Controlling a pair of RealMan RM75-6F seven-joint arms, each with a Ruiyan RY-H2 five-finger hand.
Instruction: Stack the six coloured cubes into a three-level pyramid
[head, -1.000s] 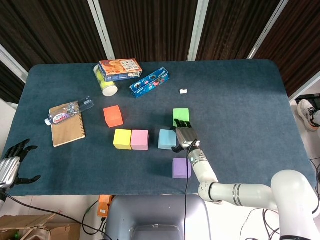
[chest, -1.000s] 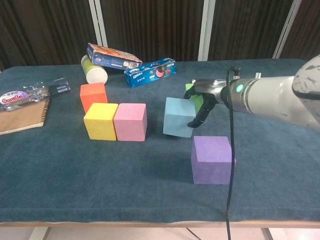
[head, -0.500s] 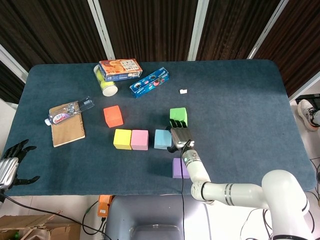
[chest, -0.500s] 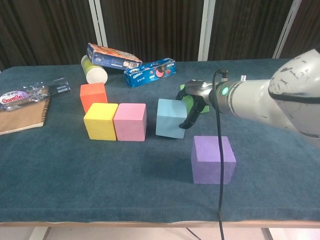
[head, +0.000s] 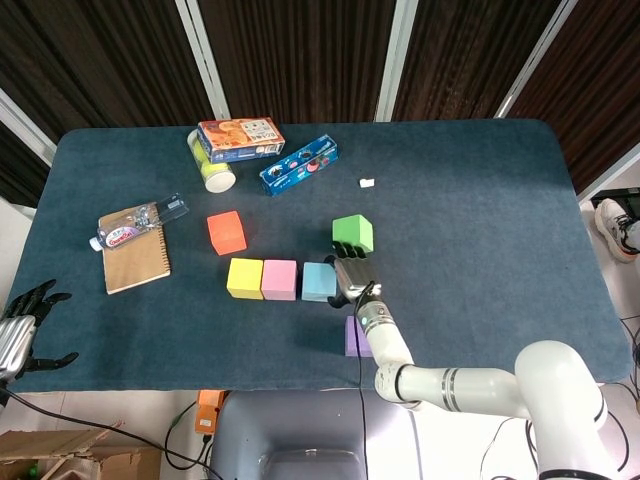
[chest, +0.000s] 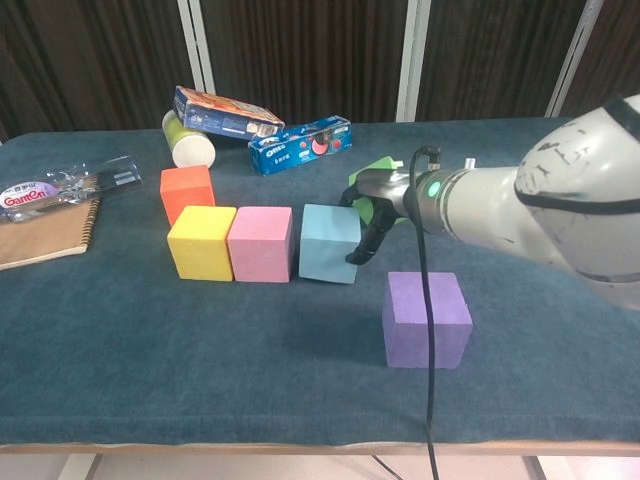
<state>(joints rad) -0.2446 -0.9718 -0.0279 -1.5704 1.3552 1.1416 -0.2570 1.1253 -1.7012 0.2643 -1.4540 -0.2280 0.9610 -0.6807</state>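
head view: the yellow cube, pink cube and blue cube sat in a row near the front of the table, the blue one just beside the pink. the right hand was up against the blue cube's right side, fingers pointing away from the robot; couldn't tell if it was actually gripping it. green cube was just behind the hand, purple cube in front of it and partly hidden by the wrist. orange cube sat alone behind the yellow one. left hand hung off the table's left edge, fingers spread, holding nothing.

chest view: the right hand had dark fingers curled down the blue cube's right face. purple cube stood apart, nearer the camera. green cube peeked out behind the hand.
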